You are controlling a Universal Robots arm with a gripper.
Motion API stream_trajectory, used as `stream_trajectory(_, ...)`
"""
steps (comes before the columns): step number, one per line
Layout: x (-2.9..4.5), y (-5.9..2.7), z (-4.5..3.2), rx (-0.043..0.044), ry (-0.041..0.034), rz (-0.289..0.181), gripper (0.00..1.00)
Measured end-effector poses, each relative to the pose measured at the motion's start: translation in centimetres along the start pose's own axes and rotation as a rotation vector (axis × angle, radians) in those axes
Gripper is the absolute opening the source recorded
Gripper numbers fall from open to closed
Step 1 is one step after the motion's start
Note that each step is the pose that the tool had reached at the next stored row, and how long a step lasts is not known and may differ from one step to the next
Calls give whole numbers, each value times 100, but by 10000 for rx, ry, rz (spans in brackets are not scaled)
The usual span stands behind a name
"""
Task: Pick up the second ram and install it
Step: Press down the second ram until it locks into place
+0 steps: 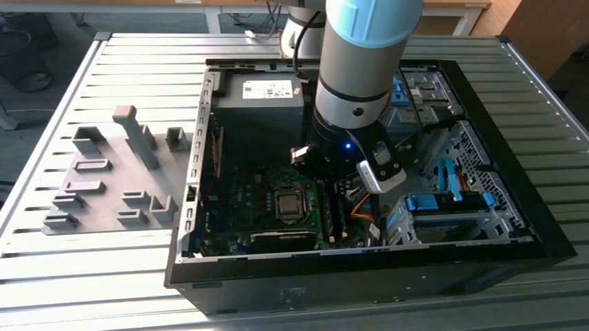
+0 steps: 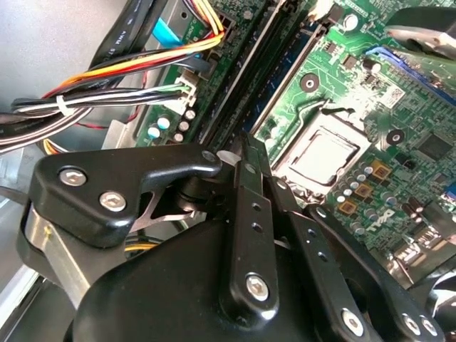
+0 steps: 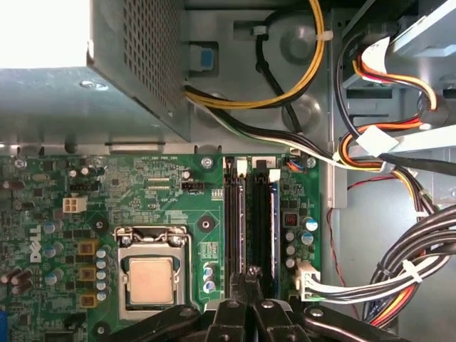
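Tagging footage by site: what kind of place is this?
Likely a lab or workshop test bench for PC assembly: an open computer case lies on a slatted metal table, a grey holder tray beside it, the robot arm reaching over the motherboard.

The green motherboard [image 3: 157, 206] covers part of the case floor, its square CPU socket [image 3: 151, 274] beside four upright memory slots [image 3: 253, 221]. The black gripper [image 3: 253, 285] sits at the slots' near end. Bundled cables [image 3: 399, 278] run alongside.

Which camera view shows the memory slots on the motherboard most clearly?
The first wrist view: the memory slots run lengthwise, unobstructed, above the hand. The second wrist view shows them slanted behind the hand's fingers. In the exterior view the arm partly covers them.
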State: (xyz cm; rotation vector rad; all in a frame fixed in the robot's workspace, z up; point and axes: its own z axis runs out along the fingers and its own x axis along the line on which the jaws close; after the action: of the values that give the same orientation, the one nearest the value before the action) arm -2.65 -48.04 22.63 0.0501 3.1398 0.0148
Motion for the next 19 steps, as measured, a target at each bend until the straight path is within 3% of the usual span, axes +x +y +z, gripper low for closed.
stream_trajectory(12, 0, -2, 124, 15, 4, -1, 11)
stream_trajectory(16, 0, -1, 98, -7, -2, 0, 11)
stream_trajectory(17, -1, 3, 72, -34, -10, 0, 11)
stream_trajectory(19, 0, 0, -23, -5, 0, -1, 11)
